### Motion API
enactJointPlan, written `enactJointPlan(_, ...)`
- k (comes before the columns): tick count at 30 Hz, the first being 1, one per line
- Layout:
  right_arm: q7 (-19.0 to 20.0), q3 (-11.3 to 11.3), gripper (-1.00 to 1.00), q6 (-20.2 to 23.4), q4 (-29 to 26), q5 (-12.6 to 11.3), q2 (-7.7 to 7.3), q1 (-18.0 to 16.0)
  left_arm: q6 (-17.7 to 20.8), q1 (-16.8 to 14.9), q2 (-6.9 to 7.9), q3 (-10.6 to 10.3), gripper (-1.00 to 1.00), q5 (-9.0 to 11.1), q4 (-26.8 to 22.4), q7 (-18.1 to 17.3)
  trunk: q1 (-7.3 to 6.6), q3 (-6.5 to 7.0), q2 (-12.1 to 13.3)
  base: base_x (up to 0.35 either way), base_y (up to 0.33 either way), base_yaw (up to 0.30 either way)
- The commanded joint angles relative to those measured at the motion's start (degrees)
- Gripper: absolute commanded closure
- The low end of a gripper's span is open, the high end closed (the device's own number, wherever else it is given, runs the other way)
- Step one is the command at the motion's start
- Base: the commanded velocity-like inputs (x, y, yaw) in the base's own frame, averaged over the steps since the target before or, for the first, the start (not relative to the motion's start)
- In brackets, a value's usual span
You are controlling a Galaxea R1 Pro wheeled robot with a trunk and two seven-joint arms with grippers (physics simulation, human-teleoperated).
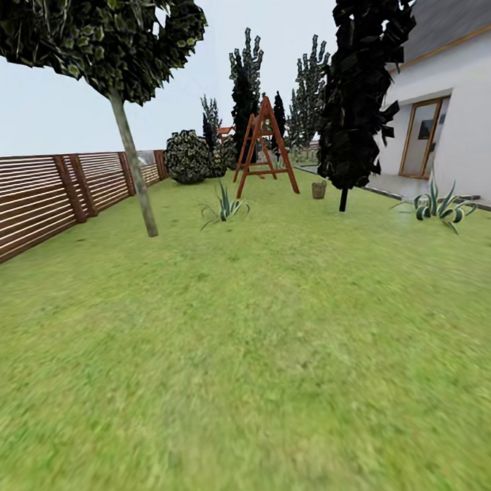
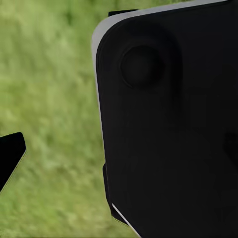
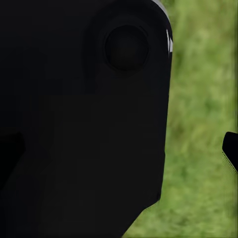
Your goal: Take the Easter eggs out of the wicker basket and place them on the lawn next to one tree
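Green lawn [image 1: 254, 362] fills the head view from the near edge back to the far end of the garden. A brown slat fence [image 1: 30, 198] runs along the left side. Just inside it stands a thin-trunked tree [image 1: 134, 165] with a dark leafy crown. Further back, near the middle, an orange wooden frame [image 1: 264, 149] stands on the grass, with a round bush [image 1: 188, 156] to its left and a spiky plant [image 1: 224, 207] in front of it. A narrow black tree [image 1: 362, 83] rises right of the frame, and a small brown tub [image 1: 318, 190] sits on the grass just left of its trunk; whether that is the basket is too small to tell. A white house [image 1: 456, 113] with a framed door closes the right side, with a second spiky plant [image 1: 437, 206] before it.

In both wrist views a large black robot body part blocks most of the frame, with blurred grass behind. I cannot tell how either set of jaws stands.
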Motion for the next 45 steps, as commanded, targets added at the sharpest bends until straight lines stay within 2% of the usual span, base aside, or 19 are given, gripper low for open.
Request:
enactJointPlan(1,-0.05,-0.04,-1.0,-0.12,-0.03,0.07,0.0,0.01,-0.19,-0.03,0.01,-0.38,-1.0,-0.07,0.03,0.07,0.03,-0.05,-0.02,0.305,0.0,0.0)
enactJointPlan(45,-0.05,-0.04,-1.0,-0.12,-0.04,0.08,0.0,0.01,-0.27,-0.03,0.01,-0.37,-1.0,-0.07,0.02,0.07,0.03,-0.05,-0.02,0.296,0.0,0.0)
